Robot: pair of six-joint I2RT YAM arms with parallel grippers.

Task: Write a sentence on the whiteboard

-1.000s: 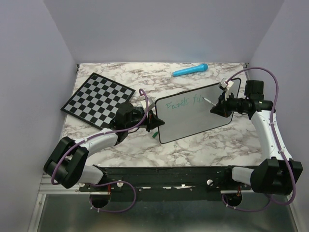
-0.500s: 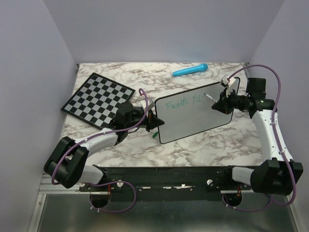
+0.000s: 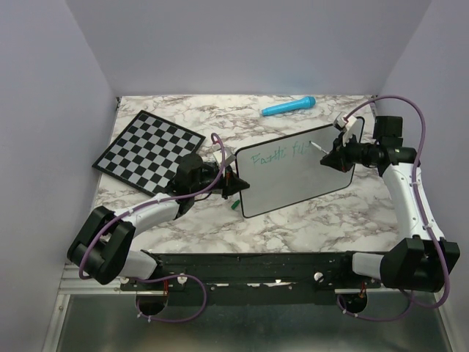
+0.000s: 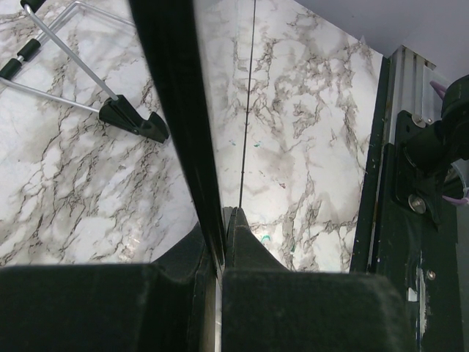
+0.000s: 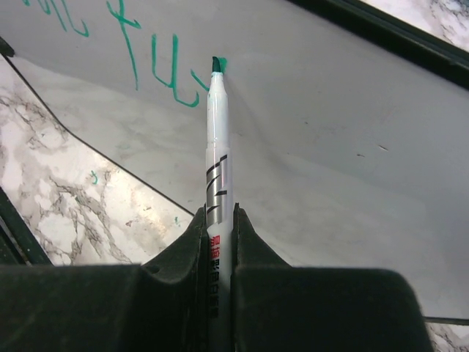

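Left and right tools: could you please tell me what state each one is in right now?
Left tool: closed on the whiteboard at its framed edge.
Right tool: closed on a green marker.

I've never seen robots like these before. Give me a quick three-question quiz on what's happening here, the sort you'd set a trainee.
1. True or false: the left gripper is clamped on the edge of the whiteboard.
2. What colour is the writing on the board? A red, B green, C black.
3. Fill the gap: the right gripper holds a ____ with its tip pointing at the board.
Key: 1 true; 2 B; 3 marker.
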